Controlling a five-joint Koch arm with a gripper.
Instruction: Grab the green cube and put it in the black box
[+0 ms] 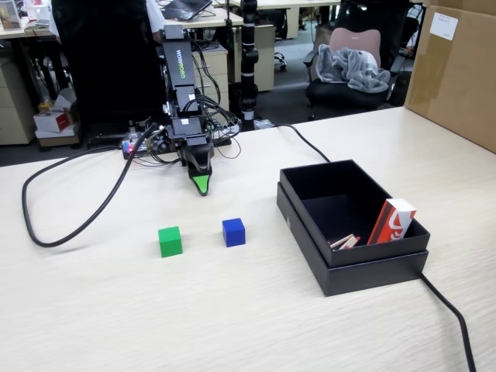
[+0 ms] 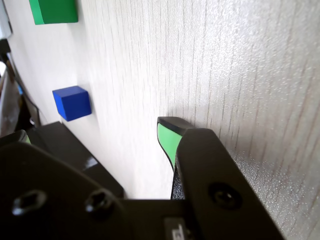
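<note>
Inside, the black box (image 1: 350, 273) holds a red-and-white packet (image 1: 391, 221); the gripper's (image 1: 201, 186) state is unclear.

Green cube (image 1: 170, 241), blue cube (image 1: 233, 232), matte blk box (image 1: 364, 273), pale woodgrain table (image 1: 232, 310).

The green cube (image 1: 170, 241) is small and bright green, with plain flat sides. It sits flat on the light wood tabletop (image 1: 232, 310). Nothing is touching it. In the wrist view, only part of it shows at the top left edge (image 2: 54, 11).

The black box (image 1: 349, 225) is wide, low and dull black, with a stepped rim. It is open at the top. It sits flat on the tabletop, well apart from the green cube, on the right side in the fixed view.
</note>
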